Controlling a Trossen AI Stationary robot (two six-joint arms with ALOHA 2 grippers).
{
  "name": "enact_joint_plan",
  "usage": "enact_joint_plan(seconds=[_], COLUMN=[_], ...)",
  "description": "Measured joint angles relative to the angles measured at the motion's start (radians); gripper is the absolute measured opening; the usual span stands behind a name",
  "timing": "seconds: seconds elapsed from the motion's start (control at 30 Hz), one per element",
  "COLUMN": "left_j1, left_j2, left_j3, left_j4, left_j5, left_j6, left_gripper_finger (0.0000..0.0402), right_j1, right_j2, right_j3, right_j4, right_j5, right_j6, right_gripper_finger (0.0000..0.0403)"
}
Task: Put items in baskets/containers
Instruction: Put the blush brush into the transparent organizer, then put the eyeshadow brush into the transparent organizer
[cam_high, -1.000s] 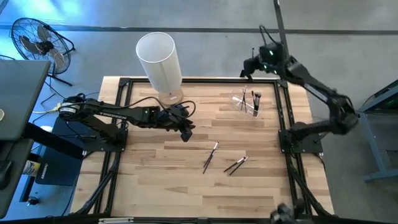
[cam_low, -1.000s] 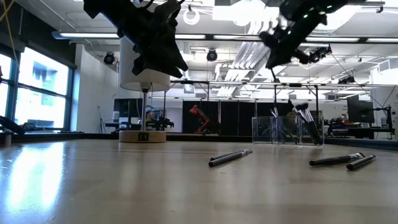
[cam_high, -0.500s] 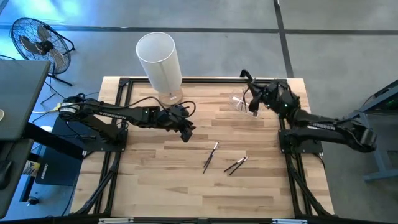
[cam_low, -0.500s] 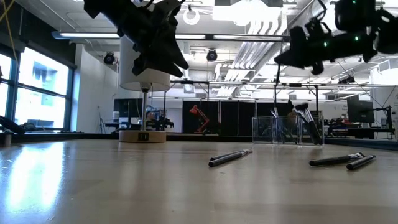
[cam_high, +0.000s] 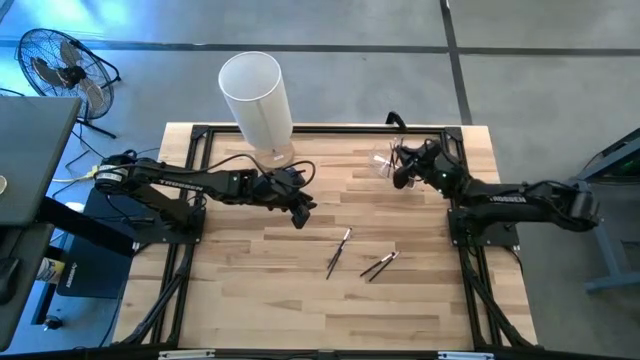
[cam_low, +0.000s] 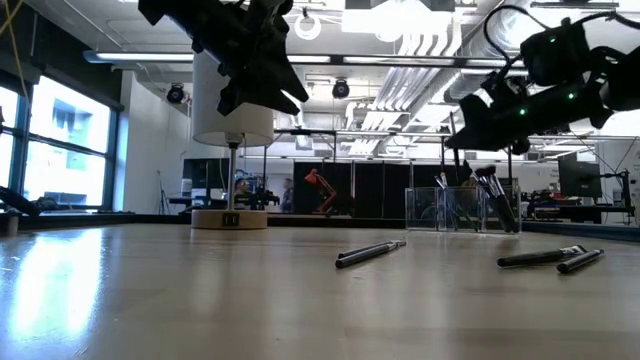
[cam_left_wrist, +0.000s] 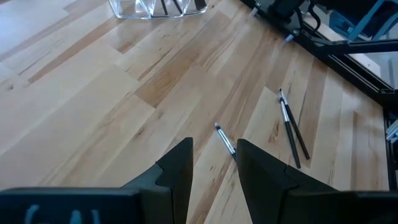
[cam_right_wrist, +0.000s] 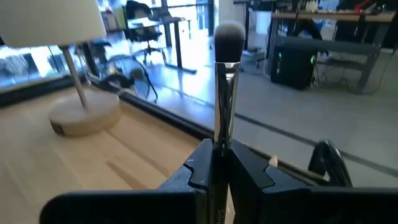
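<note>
The wooden table (cam_high: 250, 300) carries a tall white cylinder (cam_high: 256, 105) on a tan wooden base (cam_low: 229, 218), standing near the far edge on the left arm's side. Near the far edge on the right arm's side stands a small clear holder (cam_low: 462, 210) with several brushes upright or leaning inside it.

The left arm reaches in over the table, and the left gripper (cam_high: 298, 213) hangs above the boards just in front of the cylinder's base. Its fingers (cam_left_wrist: 180, 171) stand a little apart with nothing between them.

The right arm stretches toward the far edge, and the right gripper (cam_high: 399, 170) hovers over the clear holder. Its fingers (cam_right_wrist: 249, 171) are pinched narrowly on the handle of a makeup brush (cam_right_wrist: 225, 99), which stands upright with its rounded bristle head uppermost in the right wrist view.

Four more brushes lie loose on the boards toward the middle of the table. Two brushes lie together, slanted. Another pair of brushes (cam_high: 380, 265) lies side by side just beside them, nearer the right arm, well apart from both containers.
</note>
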Motion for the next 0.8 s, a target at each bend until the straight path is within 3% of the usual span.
enact_joint_plan(seconds=[0.2, 0.4, 0.67, 0.8], left_j1=[0.000, 0.000, 0.000, 0.000], left_j2=[0.000, 0.000, 0.000, 0.000], left_j3=[0.000, 0.000, 0.000, 0.000], left_j4=[0.000, -0.001, -0.008, -0.007], left_j5=[0.001, 0.001, 0.001, 0.000], left_j6=[0.000, 0.000, 0.004, 0.000], left_gripper_finger=[0.0122, 0.0122, 0.0122, 0.0122], right_j1=[0.000, 0.000, 0.000, 0.000], right_j2=[0.101, 0.159, 0.132, 0.054], right_j3=[0.000, 0.000, 0.001, 0.008], right_j4=[0.000, 0.002, 0.008, 0.071], right_j5=[0.031, 0.031, 0.030, -0.044], right_j6=[0.011, 0.057, 0.036, -0.024], right_gripper_finger=[0.0027, 0.0057, 0.0091, 0.0099])
